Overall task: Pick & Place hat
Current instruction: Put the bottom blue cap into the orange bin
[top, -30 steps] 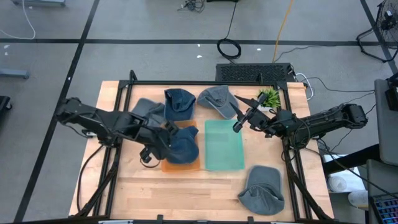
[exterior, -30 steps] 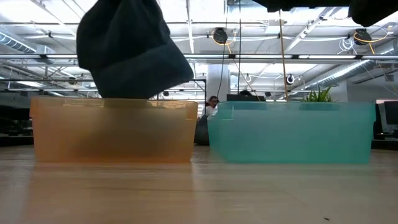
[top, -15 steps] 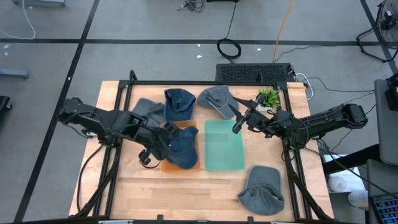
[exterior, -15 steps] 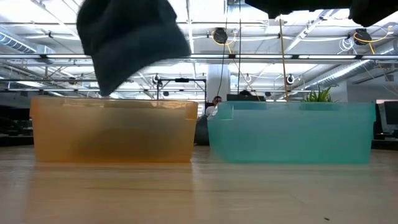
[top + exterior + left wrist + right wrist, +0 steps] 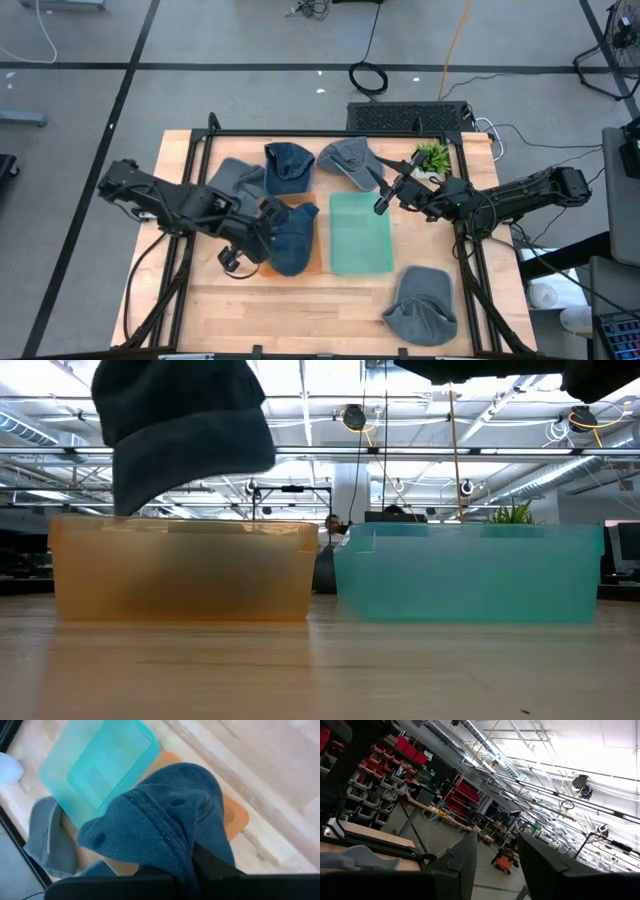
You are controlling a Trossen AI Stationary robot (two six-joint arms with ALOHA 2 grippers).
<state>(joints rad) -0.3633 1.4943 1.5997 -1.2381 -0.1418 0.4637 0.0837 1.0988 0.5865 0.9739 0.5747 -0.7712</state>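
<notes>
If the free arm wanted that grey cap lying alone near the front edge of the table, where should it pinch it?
Probably from straight above, on the raised fold of the grey fabric cap. It lies slumped and flat on the wooden table, so its edges offer little to pinch, and nothing crowds it. The right pincer hangs open nearby.

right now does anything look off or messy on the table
Nothing damaged or spilled. The dark blue hat hangs from the left gripper over the orange bin, not yet in it. The right gripper waits open above the teal bin.
</notes>
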